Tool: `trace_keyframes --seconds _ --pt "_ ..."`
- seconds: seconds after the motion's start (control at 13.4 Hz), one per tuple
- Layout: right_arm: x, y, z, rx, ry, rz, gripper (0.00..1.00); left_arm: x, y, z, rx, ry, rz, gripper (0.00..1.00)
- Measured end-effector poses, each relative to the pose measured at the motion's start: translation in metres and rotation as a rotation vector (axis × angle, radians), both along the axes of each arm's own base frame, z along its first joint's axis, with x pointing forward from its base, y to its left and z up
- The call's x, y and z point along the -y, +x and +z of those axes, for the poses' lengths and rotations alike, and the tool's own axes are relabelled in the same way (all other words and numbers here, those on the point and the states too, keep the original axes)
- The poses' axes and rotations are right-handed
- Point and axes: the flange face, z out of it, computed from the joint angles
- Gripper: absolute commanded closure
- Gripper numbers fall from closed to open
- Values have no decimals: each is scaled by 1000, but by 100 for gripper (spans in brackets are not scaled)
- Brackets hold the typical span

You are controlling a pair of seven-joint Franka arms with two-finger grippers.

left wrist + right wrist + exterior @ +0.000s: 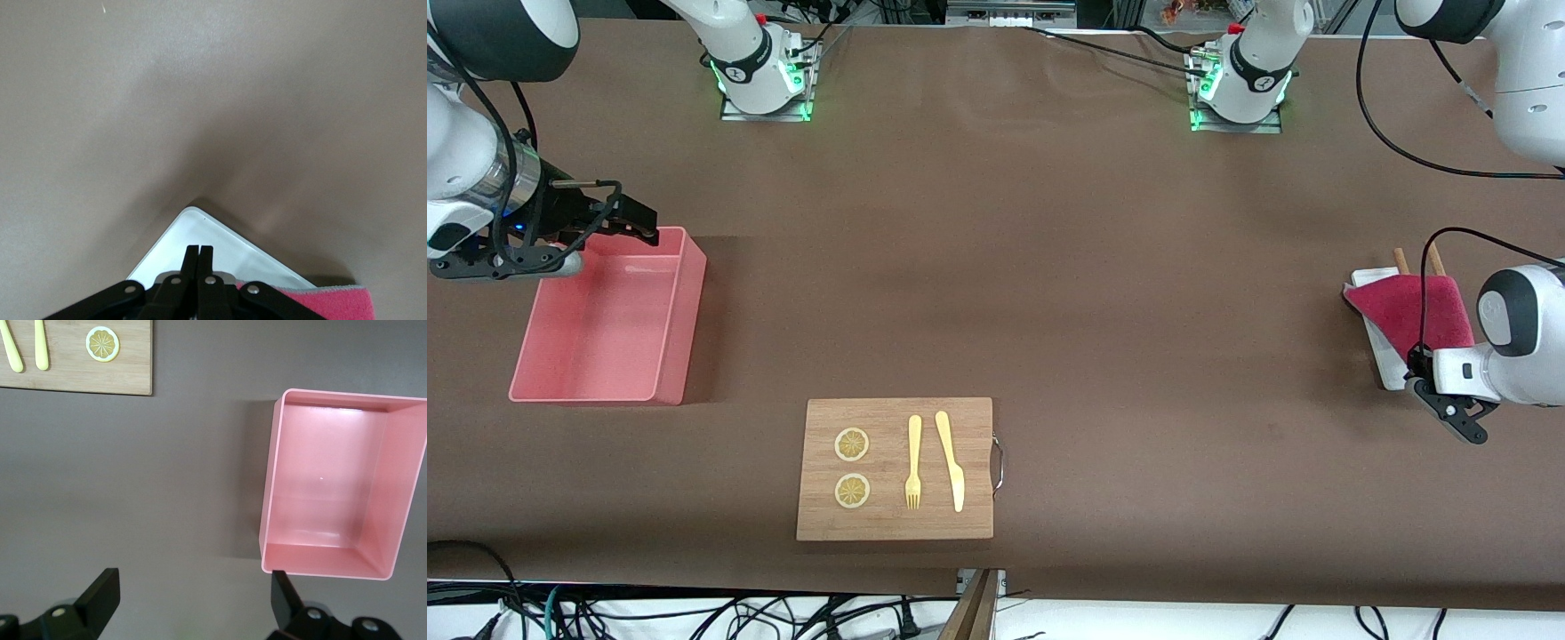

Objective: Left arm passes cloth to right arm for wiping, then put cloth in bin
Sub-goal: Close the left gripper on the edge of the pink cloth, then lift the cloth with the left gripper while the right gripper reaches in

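Observation:
The crimson cloth (1409,311) lies on a narrow white tray (1385,360) at the left arm's end of the table. My left gripper (1416,357) is low at the cloth's edge nearer the front camera. In the left wrist view its fingertips (199,251) are pressed together over the tray (220,243), with the cloth (333,303) right beside them; no cloth shows between the tips. The pink bin (685,320) stands empty at the right arm's end. My right gripper (623,222) hangs open over the bin's farther corner, and the bin (267,487) shows just off its fingers (100,597).
A wooden chopping board (889,418) lies near the front edge of the table, carrying two lemon slices (852,444), a yellow fork (913,462) and a yellow knife (951,462). Two wooden sticks (1402,260) poke out past the tray's farther end. Cables hang by the left arm.

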Motion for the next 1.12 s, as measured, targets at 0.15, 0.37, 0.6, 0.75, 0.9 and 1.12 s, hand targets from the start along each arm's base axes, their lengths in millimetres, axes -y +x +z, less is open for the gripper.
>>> trace_keyframes --seconds 0.15,0.37,0.6,0.75,0.9,1.12 --pt "0 0 0 0 0 0 0 6 1 4 -12 -7 -17 100" --pt "0 0 0 0 0 0 0 32 6 29 -38 -11 -51 100" --pt "0 0 0 0 0 0 0 69 6 85 -59 -5 -94 100" --pt "0 0 0 2 0 0 0 93 -1 126 -74 -21 -115 100" --pt "1 0 0 2 0 -4 0 120 -15 169 -95 -89 -119 100" --pt "1 2 0 8 1 -2 0 161 -36 220 -110 -233 -98 100"
